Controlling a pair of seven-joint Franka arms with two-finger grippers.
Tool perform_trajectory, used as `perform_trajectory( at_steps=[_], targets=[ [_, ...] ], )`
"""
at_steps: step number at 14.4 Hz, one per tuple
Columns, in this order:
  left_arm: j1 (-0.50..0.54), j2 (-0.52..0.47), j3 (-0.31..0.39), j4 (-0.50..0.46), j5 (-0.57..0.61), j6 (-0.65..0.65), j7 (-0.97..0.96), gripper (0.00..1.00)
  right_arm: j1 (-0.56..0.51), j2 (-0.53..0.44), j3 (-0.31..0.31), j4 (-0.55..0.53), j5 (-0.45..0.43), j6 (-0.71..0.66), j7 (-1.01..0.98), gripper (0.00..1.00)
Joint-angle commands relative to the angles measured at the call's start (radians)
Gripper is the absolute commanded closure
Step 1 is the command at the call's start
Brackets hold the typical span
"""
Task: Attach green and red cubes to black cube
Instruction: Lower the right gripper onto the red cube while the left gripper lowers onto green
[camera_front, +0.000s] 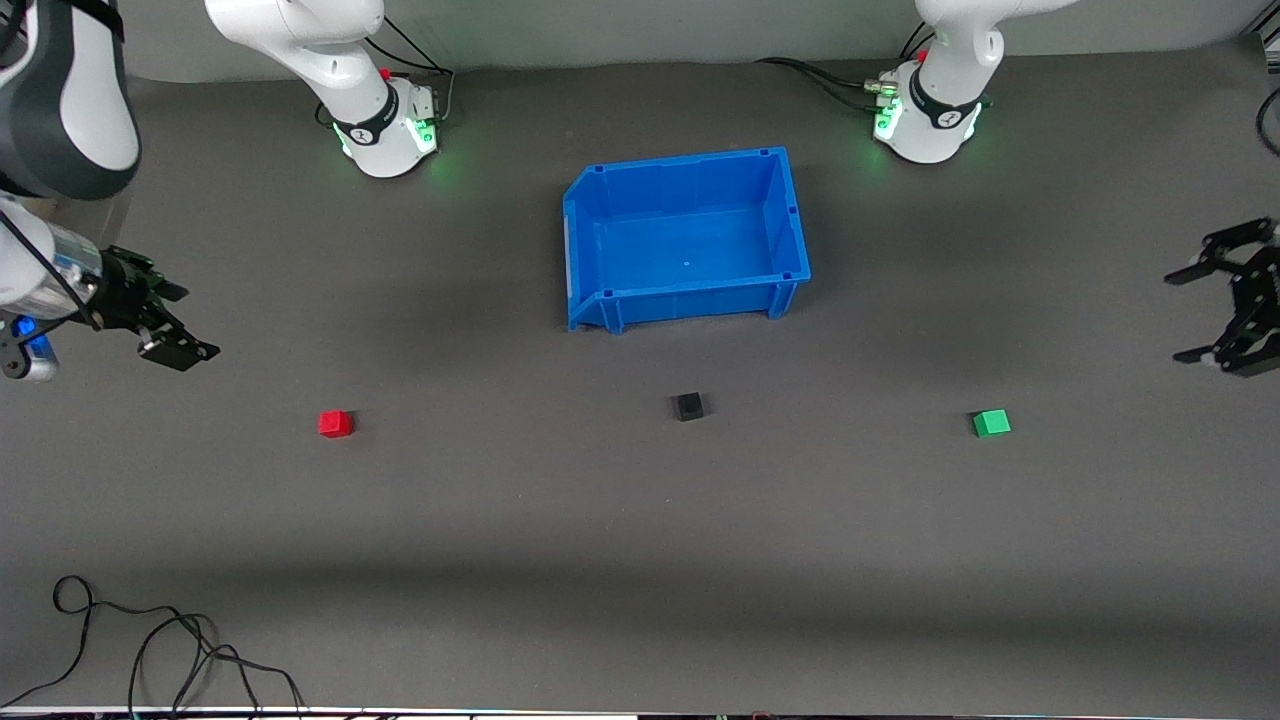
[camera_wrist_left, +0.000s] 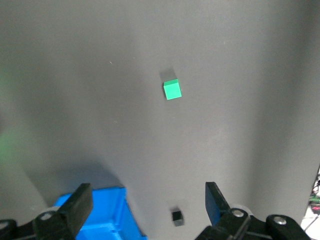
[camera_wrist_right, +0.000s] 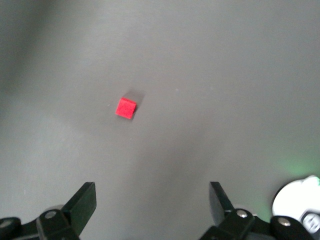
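The red cube (camera_front: 335, 423) lies on the grey mat toward the right arm's end. The black cube (camera_front: 688, 406) lies mid-table, nearer the front camera than the blue bin. The green cube (camera_front: 991, 423) lies toward the left arm's end. All three sit apart in a row. My right gripper (camera_front: 185, 325) hovers open and empty over the mat at its end of the table; its wrist view shows the red cube (camera_wrist_right: 126, 108) and the gripper (camera_wrist_right: 152, 197). My left gripper (camera_front: 1178, 316) hovers open and empty at its end; its wrist view shows the green cube (camera_wrist_left: 172, 90), the black cube (camera_wrist_left: 176, 216) and the gripper (camera_wrist_left: 148, 200).
An empty blue bin (camera_front: 790, 215) stands mid-table between the arm bases, also in the left wrist view (camera_wrist_left: 107, 212). A loose black cable (camera_front: 150, 650) lies on the mat's front edge at the right arm's end. The right arm's base (camera_wrist_right: 300, 200) shows in its wrist view.
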Motion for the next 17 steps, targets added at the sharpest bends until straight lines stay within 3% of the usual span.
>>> perform_trajectory(
  at_steps=[1,4,7,10,15,16,17],
  targets=[
    [0.038,-0.012,-0.006,-0.130,-0.061,0.111,0.007,0.00,0.007,0.087,-0.006,-0.031,-0.011,0.104,0.113,0.00],
    [0.047,0.057,-0.006,-0.173,-0.135,0.188,0.050,0.00,-0.022,0.175,-0.015,-0.033,-0.009,0.224,0.120,0.01],
    [0.057,0.135,-0.006,-0.198,-0.198,0.274,0.069,0.00,-0.031,0.215,-0.029,-0.033,-0.009,0.250,0.113,0.00],
    [0.049,0.203,-0.009,-0.228,-0.259,0.384,0.070,0.00,-0.024,0.320,-0.029,-0.030,-0.007,0.314,0.177,0.00],
    [0.037,0.322,-0.015,-0.265,-0.385,0.502,0.248,0.00,-0.015,0.404,-0.029,-0.031,0.006,0.414,0.287,0.01],
    [0.034,0.342,-0.016,-0.271,-0.393,0.524,0.256,0.00,-0.010,0.419,-0.026,-0.031,0.006,0.439,0.333,0.04],
    [0.031,0.350,-0.018,-0.277,-0.399,0.542,0.256,0.00,0.007,0.431,-0.024,-0.034,0.006,0.471,0.355,0.14]
  ],
)
